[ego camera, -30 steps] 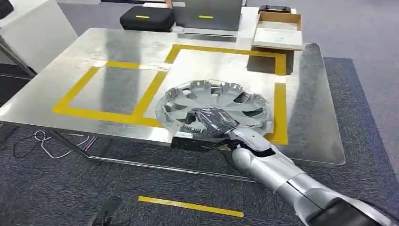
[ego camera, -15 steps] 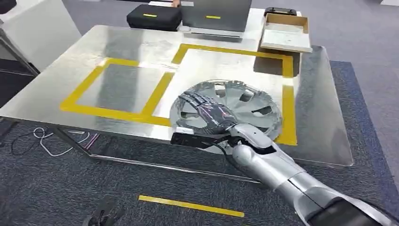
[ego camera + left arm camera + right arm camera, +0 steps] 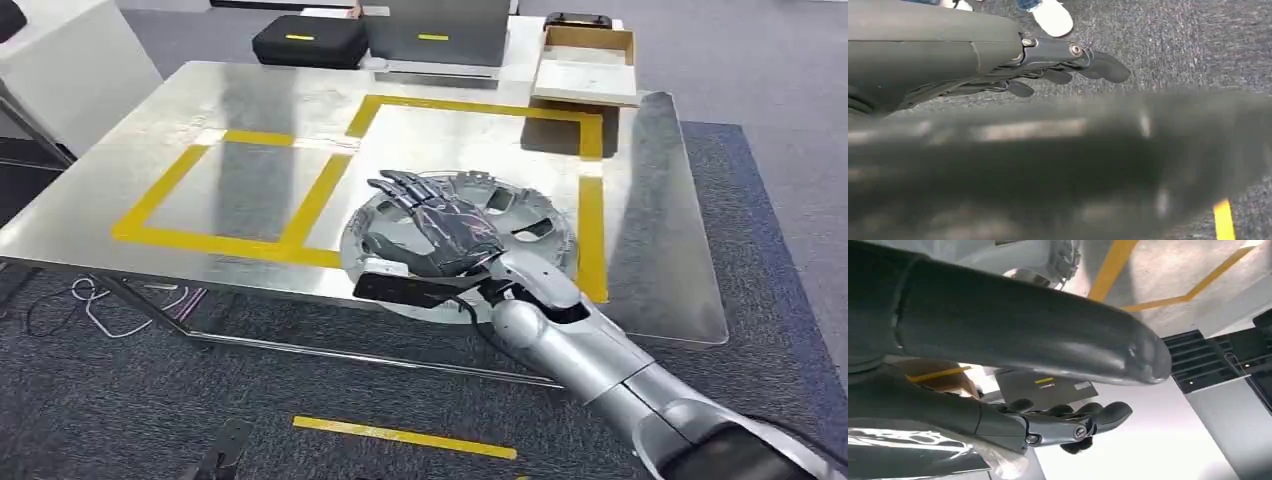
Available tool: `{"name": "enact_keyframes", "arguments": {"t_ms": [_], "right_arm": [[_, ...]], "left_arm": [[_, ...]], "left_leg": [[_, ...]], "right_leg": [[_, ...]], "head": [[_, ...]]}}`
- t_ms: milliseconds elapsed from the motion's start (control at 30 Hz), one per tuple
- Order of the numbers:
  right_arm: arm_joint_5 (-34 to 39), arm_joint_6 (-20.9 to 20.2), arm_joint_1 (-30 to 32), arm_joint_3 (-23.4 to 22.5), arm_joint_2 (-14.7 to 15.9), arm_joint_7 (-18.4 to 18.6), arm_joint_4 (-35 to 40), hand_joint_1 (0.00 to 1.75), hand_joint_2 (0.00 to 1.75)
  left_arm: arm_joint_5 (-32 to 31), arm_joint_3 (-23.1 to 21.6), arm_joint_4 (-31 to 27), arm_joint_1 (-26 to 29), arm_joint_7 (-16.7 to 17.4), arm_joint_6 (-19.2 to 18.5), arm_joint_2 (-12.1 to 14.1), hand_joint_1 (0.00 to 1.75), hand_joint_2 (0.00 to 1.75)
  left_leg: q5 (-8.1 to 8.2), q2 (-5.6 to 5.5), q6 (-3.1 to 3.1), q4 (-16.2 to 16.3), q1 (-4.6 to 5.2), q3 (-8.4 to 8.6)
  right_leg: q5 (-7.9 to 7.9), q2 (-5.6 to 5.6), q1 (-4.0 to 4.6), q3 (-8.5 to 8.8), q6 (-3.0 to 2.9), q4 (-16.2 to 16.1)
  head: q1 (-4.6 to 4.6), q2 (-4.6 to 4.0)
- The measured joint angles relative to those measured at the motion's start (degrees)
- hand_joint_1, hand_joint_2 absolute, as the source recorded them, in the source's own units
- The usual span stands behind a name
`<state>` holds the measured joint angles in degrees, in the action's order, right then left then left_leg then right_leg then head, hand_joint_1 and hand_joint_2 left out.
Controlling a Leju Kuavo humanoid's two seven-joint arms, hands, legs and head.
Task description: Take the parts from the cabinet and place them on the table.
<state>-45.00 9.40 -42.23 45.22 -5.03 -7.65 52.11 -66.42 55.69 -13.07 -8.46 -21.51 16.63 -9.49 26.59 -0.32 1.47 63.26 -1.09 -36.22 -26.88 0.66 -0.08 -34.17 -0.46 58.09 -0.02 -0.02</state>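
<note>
Because the worktop [image 3: 230, 110] is a wide sheet of bright, slick metal, I judge the main risk here to be the part skating: the hubcap [image 3: 530, 215] lies flat under and just beyond my right hand [image 3: 440, 235], close to the near edge, and a catch of my fingers on its rim or spokes as I draw away could drag it toward that edge or off it. It sits mostly inside the larger box of yellow tape [image 3: 592, 190], with its near rim already past the tape line nearest me, so a small slide could also carry it further over the marking. The cases and the cardboard tray [image 3: 588, 70] are well beyond my hand at the far edge and pose no trouble.

My right hand is spread flat, palm down, fingers long and apart, above the near side of the hubcap and gripping nothing. Whether the fingertips brush the plastic I cannot tell; the wrist view shows the fingers extended with nothing between them. My left hand [image 3: 1063, 62] hangs by the carpet with its fingers loosely extended and nothing in it.
</note>
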Motion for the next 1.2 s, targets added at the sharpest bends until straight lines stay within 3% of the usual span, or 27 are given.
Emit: {"name": "enact_keyframes", "arguments": {"t_ms": [33,67,200,333,400,433,467,500,533,567,667,733,767,833,867,900,933,1033,1067,1200], "right_arm": [[0.2,0.1,0.1,-0.1,0.1,0.0,0.5,0.0,0.0],[0.5,0.3,0.1,-0.3,0.3,0.0,1.3,0.0,0.0],[2.5,1.3,1.7,-1.6,1.6,0.0,6.3,0.0,0.0],[2.6,1.4,1.7,-1.7,1.6,0.0,6.5,0.0,0.0],[3.0,1.5,2.0,-2.4,2.4,0.0,8.8,0.0,0.0],[3.7,1.4,2.9,-3.1,3.9,0.3,12.2,0.0,0.0],[4.2,0.9,4.0,-3.8,5.4,0.5,14.8,0.0,0.0],[4.3,0.9,4.0,-4.3,5.7,0.5,16.0,0.0,0.0],[4.4,0.9,4.0,-4.4,5.8,0.5,16.6,0.0,0.0],[4.4,0.9,4.0,-4.5,6.0,0.5,17.0,0.0,0.0],[4.4,0.9,4.3,-4.7,6.3,0.5,17.7,0.0,0.0],[4.4,0.9,4.2,-4.8,6.4,0.5,18.4,0.0,0.0],[4.4,0.9,4.2,-4.8,6.4,0.5,18.7,0.0,0.0],[4.5,0.8,4.4,-4.8,6.4,0.4,18.8,0.0,0.0],[4.6,0.8,4.6,-4.7,6.4,0.4,18.8,0.0,0.0],[4.7,0.8,4.7,-4.7,6.4,0.4,18.8,0.0,0.0],[4.8,0.8,4.8,-4.8,6.5,0.4,18.8,0.0,0.0],[5.9,0.9,4.8,-5.4,6.7,0.0,19.1,0.0,0.0],[6.2,0.9,4.7,-5.9,6.9,0.0,19.3,0.0,0.0],[6.9,0.6,4.3,-7.2,8.4,0.0,19.5,0.0,0.0]], "left_arm": [[0.1,0.0,0.0,0.0,0.0,0.1,0.0,0.0,0.0],[0.3,0.0,0.0,-0.1,0.0,0.5,-0.1,0.0,0.0],[0.8,0.0,0.0,0.5,0.1,1.0,-0.1,0.0,0.0],[0.8,0.0,0.0,0.5,0.1,1.0,-0.1,0.0,0.0],[1.2,0.1,0.0,0.5,0.1,1.4,0.0,0.0,0.0],[1.2,0.1,0.0,0.6,0.1,1.6,-0.1,0.0,0.0],[1.2,0.1,0.0,0.8,0.1,1.5,-0.1,0.0,0.0],[1.2,0.1,0.0,0.8,0.1,1.5,-0.1,0.0,0.0],[1.2,0.1,0.0,0.7,0.1,1.5,-0.2,0.0,0.0],[1.2,0.1,0.0,0.7,0.1,1.5,-0.1,0.0,0.0],[1.2,0.1,0.0,0.8,0.1,1.4,-0.2,0.0,0.0],[1.2,0.1,0.0,0.8,0.1,1.4,-0.2,0.0,0.0],[1.2,0.1,0.0,0.8,0.1,1.4,-0.2,0.0,0.0],[1.2,0.1,0.0,0.8,0.1,1.4,-0.2,0.0,0.0],[1.2,0.1,0.0,0.8,0.2,1.4,-0.2,0.0,0.0],[1.2,0.1,0.0,0.9,0.2,1.4,-0.3,0.0,0.0],[1.2,0.1,0.0,0.9,0.2,1.4,-0.2,0.0,0.0],[1.6,0.1,0.0,0.8,0.2,1.5,-0.1,0.0,0.0],[1.7,0.1,0.0,0.7,0.2,1.6,-0.1,0.0,0.0],[1.8,0.1,0.0,1.1,0.1,1.8,-0.1,0.0,0.0]], "left_leg": [[0.44,-0.07,0.0,-2.5,-0.03,1.28],[0.64,-0.16,-0.46,-3.9,0.1,1.49],[0.22,-0.1,-2.03,-3.8,0.15,1.23],[0.2,-0.09,-2.05,-3.8,0.12,1.24],[0.06,-0.01,-2.45,-3.9,0.05,1.26],[0.05,0.04,-2.83,-3.9,0.17,1.18],[0.03,0.06,-2.84,-3.8,0.21,1.17],[0.03,0.05,-2.83,-3.8,0.22,1.22],[0.02,0.05,-2.77,-3.8,0.22,1.24],[0.05,0.05,-2.42,-3.6,0.64,0.94],[-0.57,0.04,-1.45,-4.0,0.3,0.89],[0.35,0.06,-0.98,-3.4,0.23,0.63],[2.59,0.06,-0.74,-0.7,0.3,-0.34],[7.07,0.06,-0.38,8.0,0.26,-3.65],[8.62,0.06,-0.29,12.0,0.27,-5.15],[8.79,0.06,-0.29,13.4,0.26,-5.51],[7.73,0.06,-0.35,12.4,0.27,-4.7],[1.01,0.06,-0.99,-1.6,0.33,2.78],[1.84,0.03,-1.19,-3.8,0.6,3.97],[1.03,-0.04,-2.32,-4.5,0.83,3.28]], "right_leg": [[-0.18,0.04,0.13,-0.23,0.3,0.2],[-0.28,0.12,0.55,-0.74,0.55,0.7],[-0.12,0.07,0.4,-0.81,1.48,0.4],[-0.16,0.06,0.39,-0.84,1.5,0.4],[-2.09,-0.15,0.28,-2.18,1.89,2.6],[-7.71,-0.17,0.12,-7.43,2.36,14.5],[-6.58,-0.17,0.09,-8.3,2.3,16.3],[-2.03,-0.2,0.09,-3.29,1.94,6.8],[-0.6,-0.26,0.08,-0.63,1.81,1.8],[-1.34,-0.22,0.35,0.72,1.74,0.3],[-0.83,-0.05,0.63,0.24,1.13,0.4],[-0.1,-0.25,0.18,0.41,0.11,-0.4],[0.03,-0.28,0.14,0.36,-0.18,-0.5],[0.15,-0.35,0.22,0.21,-0.36,-0.5],[0.22,-0.38,0.3,0.08,-0.45,-0.4],[0.33,-0.37,0.36,-0.01,-0.54,-0.4],[0.39,-0.34,0.38,-0.07,-0.48,-0.4],[0.52,-0.25,0.38,-0.1,-0.23,-0.1],[0.54,-0.25,0.7,-0.4,0.04,0.1],[1.35,-0.29,0.52,-1.04,1.35,0.0]], "head": [[0.0,0.0],[-0.11,0.0],[-0.13,0.0],[-0.15,0.0],[0.07,0.0],[0.07,0.0],[0.11,0.0],[0.09,0.0],[0.09,0.0],[0.07,0.0],[0.0,0.0],[-0.02,0.0],[-0.13,0.0],[-0.09,0.0],[-0.09,0.0],[-0.09,0.0],[-0.07,0.0],[-0.11,0.0],[-0.04,0.0],[0.02,0.0]]}}
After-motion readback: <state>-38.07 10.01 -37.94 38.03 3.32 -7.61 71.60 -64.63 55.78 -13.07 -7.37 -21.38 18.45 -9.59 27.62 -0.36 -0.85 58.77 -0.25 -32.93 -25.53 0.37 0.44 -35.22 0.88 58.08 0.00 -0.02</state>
